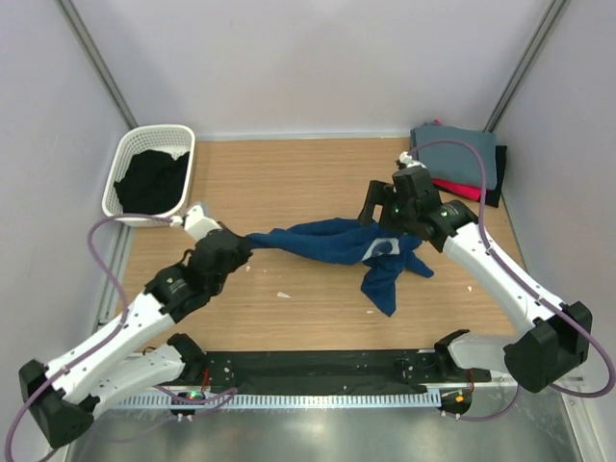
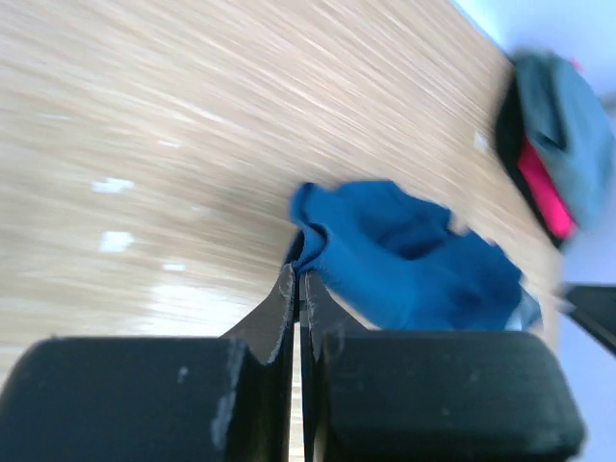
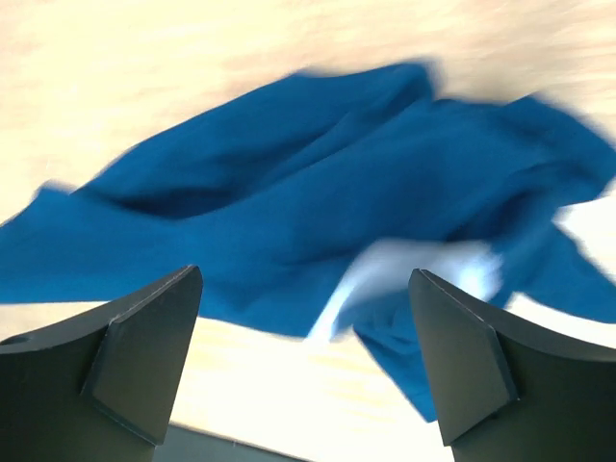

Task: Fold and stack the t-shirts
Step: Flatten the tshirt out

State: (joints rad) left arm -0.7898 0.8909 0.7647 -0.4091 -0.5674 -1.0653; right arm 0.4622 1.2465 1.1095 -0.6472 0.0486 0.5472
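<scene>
We see the navy t-shirt (image 1: 332, 243) lying crumpled in the middle of the wooden surface (image 1: 289, 173), its left end drawn to a point and pinched by our left pincer (image 1: 243, 244), which is clenched on the cloth. Our right pincer (image 3: 303, 279) hangs released well above the shirt's pale print, its 2 fingers wide apart. The folded pile (image 1: 460, 159), grey over red over black, sits at the far right corner.

— The left arm?
— Reaching high from the near left toward centre, left gripper (image 1: 243, 244) pinched tight on the navy t-shirt (image 1: 327, 241).
— The right?
— Right gripper (image 1: 378, 208) angled down, jaws spread wide.
</scene>
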